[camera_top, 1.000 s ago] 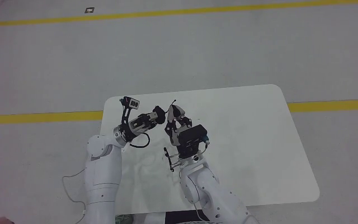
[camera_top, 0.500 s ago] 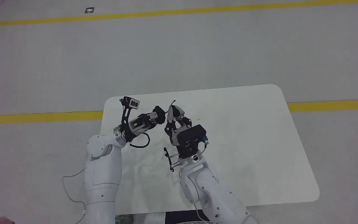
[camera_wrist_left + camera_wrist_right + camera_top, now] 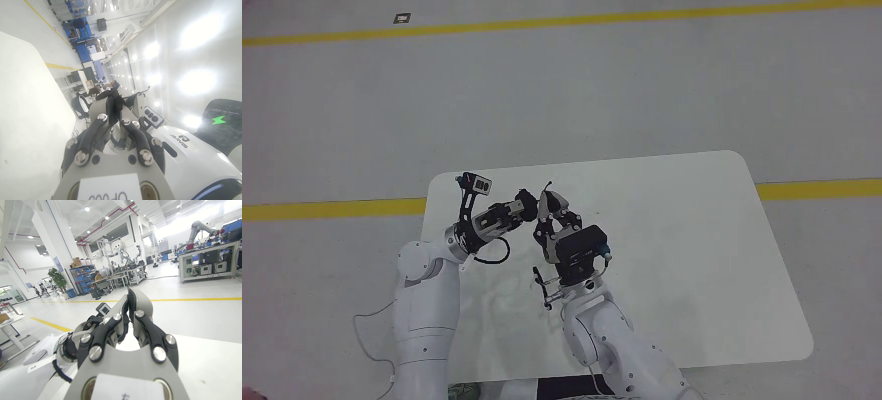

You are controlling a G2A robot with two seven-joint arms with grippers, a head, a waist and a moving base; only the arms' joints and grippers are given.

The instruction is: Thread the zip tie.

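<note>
Zip tie: the thin black plastic zip tie (image 3: 128, 285) is held in the air above the left part of the white round-cornered table (image 3: 692, 200), nearer its far edge than its near one. A slim strap rises past the fingertips that hold it.
Right gripper: the right gripper (image 3: 129, 298) has its fingers pressed flat together on the strap, tips pointing up and away from the robot.
Left gripper: the left gripper (image 3: 111, 102) is just beside it, almost tip to tip. Its fingers are drawn together on a dark piece, by the look of it the tie's other end.
Progress: both ends seem to be in hand and brought close. No closed loop can be made out, so the tail seems not yet fed through the head. Lining up the two ends and pushing through look to be what is left.
Room to move: the work hangs well above the tabletop, with bare table stretching to the right edge and the near edge. The tight spot is between the two grippers themselves.
</note>
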